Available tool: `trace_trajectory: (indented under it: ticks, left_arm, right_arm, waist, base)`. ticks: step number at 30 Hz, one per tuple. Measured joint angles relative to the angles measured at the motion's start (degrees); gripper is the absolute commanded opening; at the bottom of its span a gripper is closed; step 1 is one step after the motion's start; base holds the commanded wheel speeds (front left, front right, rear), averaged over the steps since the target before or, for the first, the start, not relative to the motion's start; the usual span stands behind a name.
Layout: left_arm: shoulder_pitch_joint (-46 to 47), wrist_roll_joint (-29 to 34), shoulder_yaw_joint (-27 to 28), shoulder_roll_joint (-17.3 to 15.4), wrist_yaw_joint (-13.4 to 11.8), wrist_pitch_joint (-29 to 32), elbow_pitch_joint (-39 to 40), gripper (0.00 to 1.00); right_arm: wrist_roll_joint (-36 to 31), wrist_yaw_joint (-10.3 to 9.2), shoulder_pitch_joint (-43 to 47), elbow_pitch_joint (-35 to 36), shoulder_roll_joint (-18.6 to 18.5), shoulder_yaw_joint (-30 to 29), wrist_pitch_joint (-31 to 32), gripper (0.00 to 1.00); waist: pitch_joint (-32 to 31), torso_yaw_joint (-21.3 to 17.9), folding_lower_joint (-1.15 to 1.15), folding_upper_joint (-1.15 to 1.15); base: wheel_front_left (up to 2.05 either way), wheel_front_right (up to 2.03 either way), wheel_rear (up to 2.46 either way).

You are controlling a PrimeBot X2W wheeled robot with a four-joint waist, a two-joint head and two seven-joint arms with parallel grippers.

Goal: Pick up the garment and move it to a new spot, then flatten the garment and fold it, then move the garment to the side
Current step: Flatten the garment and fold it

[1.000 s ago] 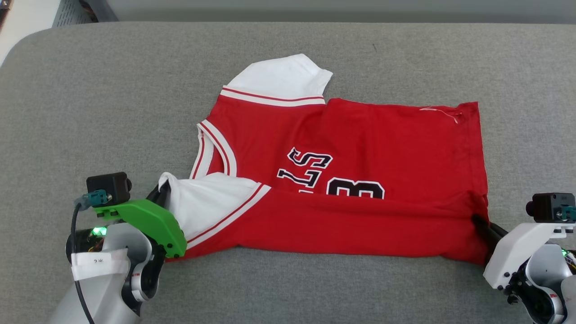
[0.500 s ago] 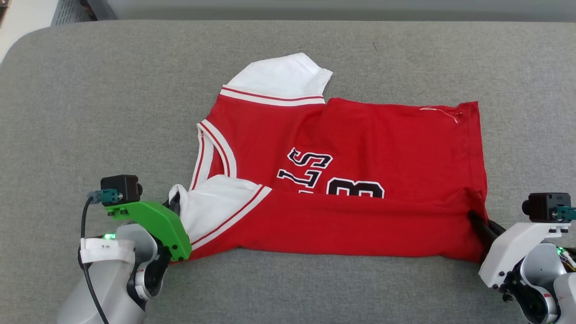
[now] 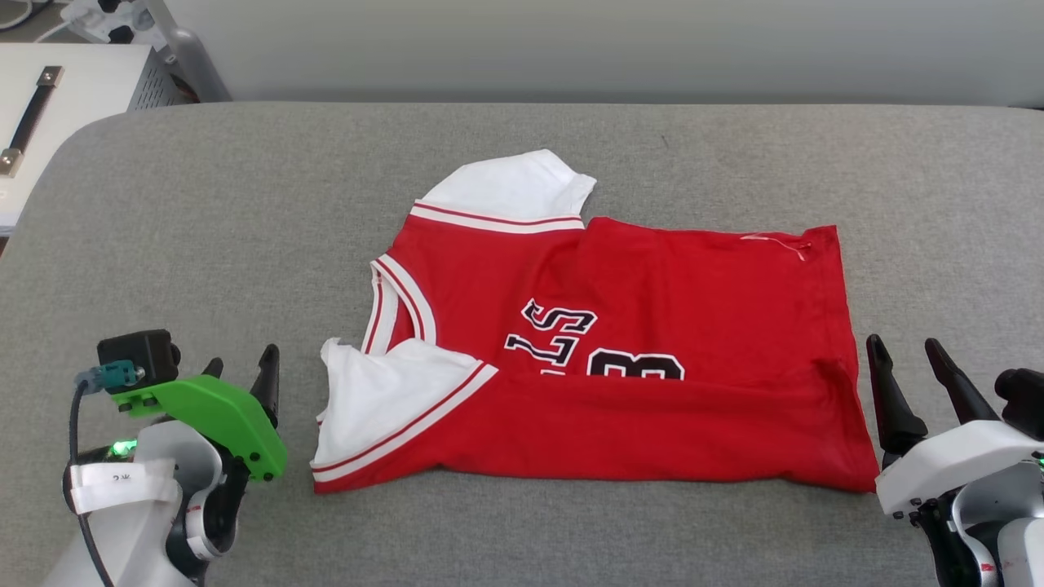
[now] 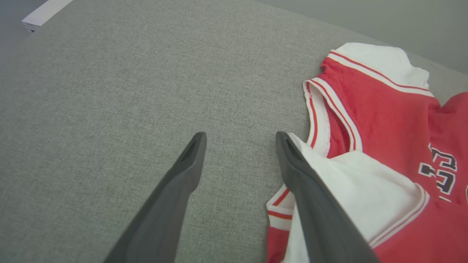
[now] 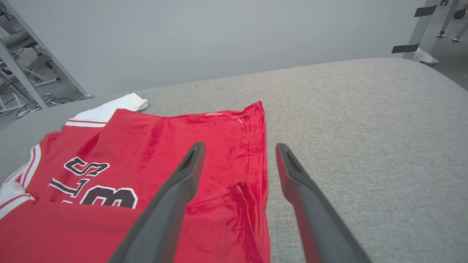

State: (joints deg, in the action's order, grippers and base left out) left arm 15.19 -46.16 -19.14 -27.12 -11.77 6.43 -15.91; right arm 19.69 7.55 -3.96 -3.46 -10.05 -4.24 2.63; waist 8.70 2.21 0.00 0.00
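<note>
The garment [image 3: 620,326] is a red jersey with white sleeves, lying flat on the grey table, collar to the left. Its near long edge is folded over onto the chest and covers the lower part of the black letters. My left gripper [image 3: 241,363] stands open just left of the near white sleeve [image 3: 383,395] with nothing between its fingers. In the left wrist view the left gripper [image 4: 240,135] has its right finger over the sleeve's edge [image 4: 285,197]. My right gripper [image 3: 903,344] is open beside the hem's near corner. In the right wrist view the right gripper [image 5: 240,146] hangs above the garment's [image 5: 146,146] hem.
The grey padded table [image 3: 204,204] extends well beyond the jersey on all sides. A white cabinet with a dark handle [image 3: 49,106] stands past the far left corner. A plain wall rises behind the table, and metal frames [image 5: 22,73] stand off to one side.
Both grippers have opened, let go of the garment's near corners and drawn back from it. The folded edge now rests on the jersey. The head camera has tilted, shifting the whole picture.
</note>
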Motion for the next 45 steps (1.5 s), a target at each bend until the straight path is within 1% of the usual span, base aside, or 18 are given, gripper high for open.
trace_trajectory:
  ticks: [3, 4, 6, 9, 11, 14, 18, 22, 26, 31, 38, 39, 40, 42, 45]
  left_arm:
    - [-0.9, -0.24, 0.14, -2.69, -0.01, 2.82, 4.67, 1.0]
    - [-1.43, -0.74, 0.21, -4.75, 0.0, 5.68, 8.22, 1.0]
    - [-1.84, -2.13, 0.04, -6.44, 0.31, 9.15, 11.5, 1.0]
    - [-2.58, -5.24, -0.51, -8.11, 1.46, 15.04, 16.08, 1.0]
    - [-3.35, -7.19, -1.16, -9.44, 1.49, 19.6, 18.38, 1.0]
    - [-4.22, -9.37, -1.9, -11.01, 1.33, 24.63, 20.17, 1.0]
    - [-4.65, -10.21, -3.33, -11.37, 0.32, 28.85, 20.08, 1.0]
    - [-4.64, -10.7, -4.27, -11.22, -0.08, 30.22, 17.37, 1.0]
    - [-4.5, -10.9, -5.37, -10.53, 0.03, 30.62, 13.7, 1.0]
    - [-3.35, -10.66, -7.35, -8.78, 1.88, 30.87, 8.55, 1.0]
    - [0.34, -9.35, -10.38, -8.02, 5.01, 32.47, 4.93, 1.0]
    - [0.62, -9.35, -10.56, -7.88, 5.26, 32.53, 4.6, 0.75]
    - [0.98, -9.28, -10.78, -7.72, 5.56, 32.54, 4.08, 0.43]
    - [1.56, -9.27, -11.09, -7.49, 6.13, 32.53, 3.28, 0.0]
    - [2.32, -9.28, -11.27, -6.5, 7.06, 31.84, 2.5, 0.0]
  right_arm:
    - [-1.11, -0.01, 1.06, 1.36, 1.7, -1.41, -0.4, 1.0]
    - [-1.87, -0.01, 1.72, 2.4, 2.47, -2.03, -0.38, 1.0]
    - [-2.35, -0.01, 2.02, 3.19, 2.88, -2.56, -0.37, 1.0]
    - [-2.76, 0.0, 2.77, 4.48, 3.68, -3.07, -0.24, 1.0]
    - [-2.92, -0.01, 3.13, 5.22, 4.33, -3.25, 0.14, 1.0]
    - [-2.98, 0.0, 3.44, 5.81, 4.59, -3.35, 0.65, 1.0]
    - [-2.98, -0.01, 3.56, 6.17, 4.8, -3.52, 1.21, 1.0]
    - [-2.97, 0.0, 3.53, 6.39, 5.11, -3.47, 1.42, 1.0]
    - [-2.96, -0.01, 3.24, 6.77, 5.17, -3.43, 1.6, 1.0]
    - [-2.86, -0.01, 2.54, 7.13, 5.06, -3.37, 1.75, 1.0]
    - [-2.81, -0.01, 2.21, 7.15, 4.67, -3.86, 2.22, 1.0]
    - [-2.8, -0.01, 2.13, 7.15, 4.64, -3.94, 2.25, 1.0]
    - [-2.8, -0.01, 2.02, 7.15, 4.61, -4.03, 2.26, 1.0]
    - [-2.79, -0.01, 1.82, 7.15, 4.52, -4.05, 2.59, 1.0]
    - [-2.31, 0.0, 1.64, 7.16, 4.13, -3.98, 3.58, 1.0]
  waist:
    - [-1.03, -0.32, 0.0, 0.0]
    - [-1.41, -0.71, 0.0, 0.0]
    - [-1.56, -1.09, 0.0, 0.0]
    - [-1.65, -1.59, 0.0, 0.0]
    - [-1.6, -1.92, 0.0, 0.0]
    - [-1.38, -2.41, 0.0, 0.0]
    - [-0.64, -2.99, 0.0, 0.0]
    - [0.42, -3.54, 0.0, 0.0]
    - [1.55, -4.04, 0.0, 0.0]
    - [3.12, -4.66, 0.0, 0.0]
    - [4.8, -5.14, 0.0, 0.0]
    - [4.92, -5.16, 0.0, 0.0]
    - [5.04, -5.17, 0.0, 0.0]
    - [5.1, -5.13, 0.0, 0.0]
    - [4.95, -5.0, 0.0, 0.0]
  base:
    - [0.0, 0.0, 0.0]
    - [0.0, 0.0, 0.0]
    - [0.0, 0.0, 0.0]
    - [0.0, 0.0, 0.0]
    - [0.0, 0.0, 0.0]
    - [0.0, 0.0, 0.0]
    - [0.0, 0.0, 0.0]
    - [0.0, 0.0, 0.0]
    - [0.0, 0.0, 0.0]
    - [0.0, 0.0, 0.0]
    - [0.0, 0.0, 0.0]
    - [0.0, 0.0, 0.0]
    - [0.0, 0.0, 0.0]
    - [0.0, 0.0, 0.0]
    - [0.0, 0.0, 0.0]
